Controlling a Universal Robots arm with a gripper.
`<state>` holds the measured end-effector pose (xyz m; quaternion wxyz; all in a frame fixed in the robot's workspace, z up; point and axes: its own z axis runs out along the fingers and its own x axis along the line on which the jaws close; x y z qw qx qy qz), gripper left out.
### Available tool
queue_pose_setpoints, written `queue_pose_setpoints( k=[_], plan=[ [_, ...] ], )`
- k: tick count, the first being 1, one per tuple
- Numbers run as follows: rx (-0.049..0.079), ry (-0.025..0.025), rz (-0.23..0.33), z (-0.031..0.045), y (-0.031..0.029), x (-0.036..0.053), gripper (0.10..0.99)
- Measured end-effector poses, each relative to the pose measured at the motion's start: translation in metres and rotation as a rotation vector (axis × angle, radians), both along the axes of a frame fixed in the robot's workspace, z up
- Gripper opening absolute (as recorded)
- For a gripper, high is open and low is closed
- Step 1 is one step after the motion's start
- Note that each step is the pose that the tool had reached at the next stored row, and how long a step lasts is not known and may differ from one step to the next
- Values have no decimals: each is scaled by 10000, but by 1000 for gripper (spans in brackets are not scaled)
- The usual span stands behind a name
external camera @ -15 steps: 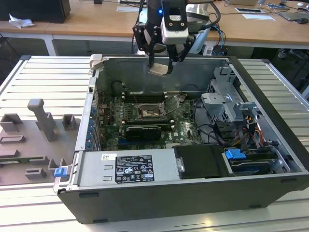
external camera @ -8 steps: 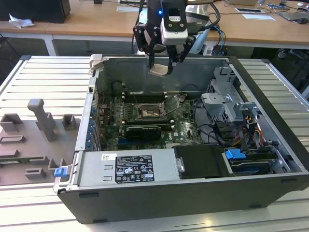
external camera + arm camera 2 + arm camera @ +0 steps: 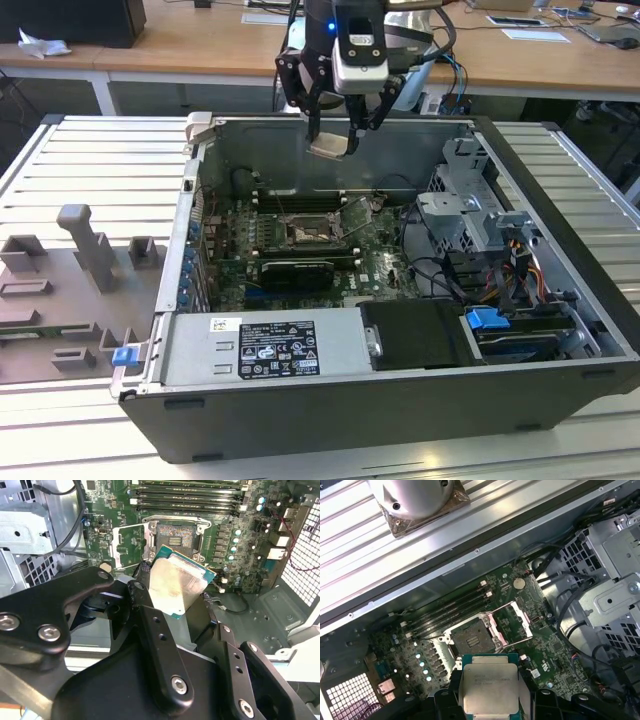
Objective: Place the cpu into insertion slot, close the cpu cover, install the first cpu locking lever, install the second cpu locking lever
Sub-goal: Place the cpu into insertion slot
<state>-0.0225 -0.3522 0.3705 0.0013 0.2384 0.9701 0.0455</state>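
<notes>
My gripper hangs above the open computer case, shut on the cpu, a flat square chip with a pale silver top and green edge. Both wrist views show the cpu clamped between the black fingers. Below it on the green board lies the insertion slot, dark and uncovered. The cpu cover, a silver frame plate, stands swung open beside the slot. The cpu is held well above the slot, not touching it.
Long black memory slots run behind the socket. A black card sits in front of it. Grey drive cage and cables lie on the exterior view's right, the power supply at the front. Grey fixtures stand outside the case.
</notes>
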Motion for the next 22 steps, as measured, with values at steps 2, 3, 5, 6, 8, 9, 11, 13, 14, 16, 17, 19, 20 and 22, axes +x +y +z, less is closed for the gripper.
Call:
queue_pose_setpoints(
  k=[2,3,5,6,8,9,11,13,14,16,17,19,20,22],
  plan=[
    [0,0,-86,-1,0,0,533],
    [0,0,-166,-3,0,0,533],
    [0,0,-268,-4,0,0,533],
    [0,0,-354,-6,0,0,533],
    [1,0,-472,-8,0,0,533],
    [0,0,-538,-10,0,0,533],
    [0,0,-696,-12,0,0,533],
    [0,0,-851,-15,0,0,533],
    [-1,0,-911,-16,0,0,533],
    [0,0,-1067,-19,0,0,533],
    [0,0,-1129,-20,0,0,533],
    [0,0,-1241,-23,0,0,533],
    [0,0,-1284,-24,0,0,533],
    [0,0,-1418,-28,0,0,533]
  ],
)
